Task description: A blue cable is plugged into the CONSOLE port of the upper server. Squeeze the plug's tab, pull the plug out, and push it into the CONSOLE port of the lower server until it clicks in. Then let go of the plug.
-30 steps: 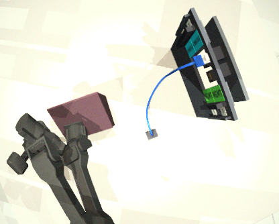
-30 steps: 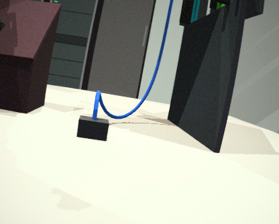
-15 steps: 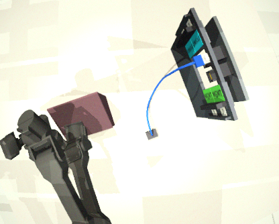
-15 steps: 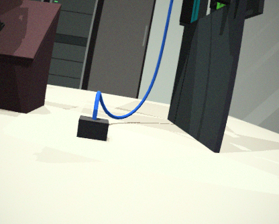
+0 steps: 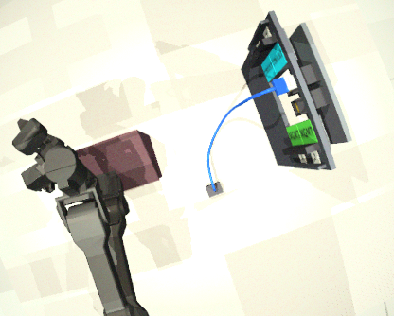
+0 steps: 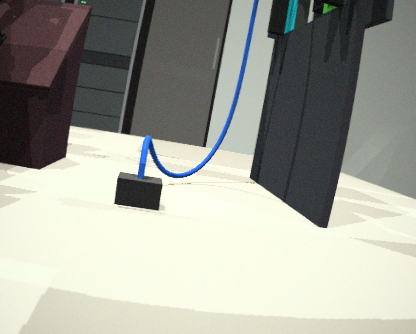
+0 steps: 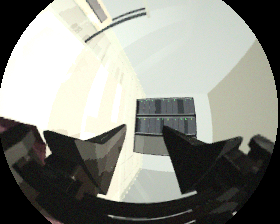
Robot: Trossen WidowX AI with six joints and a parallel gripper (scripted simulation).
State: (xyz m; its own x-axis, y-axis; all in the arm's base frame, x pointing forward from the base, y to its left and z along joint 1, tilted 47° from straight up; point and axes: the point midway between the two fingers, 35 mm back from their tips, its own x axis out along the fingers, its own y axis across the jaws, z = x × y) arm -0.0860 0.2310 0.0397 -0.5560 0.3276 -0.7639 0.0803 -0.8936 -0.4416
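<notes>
Arm [image 5: 87, 227]: I have it left of the small dark block, reaching over part of the maroon box in the top view.
Jaws: partway open, nothing between them; in my wrist view the tips stand apart, well away from the small dark block.
Maroon box [image 5: 137, 163] [image 6: 40, 45] [image 7: 25, 135]: left of the small dark block, on the counter [image 5: 284, 227] [image 6: 200, 260].
Small dark block [image 5: 208, 190] [image 6: 137, 193]: my landmark, with the cable's lower end at its top.
Blue cable [image 5: 208, 153] [image 6: 234, 105]: bowing from the small dark block up to the right.
Teal label [image 5: 275, 61] [image 6: 290, 17]: right of the small dark block, high up.
Blue plug [image 5: 280, 86]: at the dark server mount [image 5: 260, 101] [image 6: 310, 100], right of the small dark block; its exact port I can't tell.
Green label [image 5: 302, 132] [image 6: 331, 8]: farthest right of the small dark block.
</notes>
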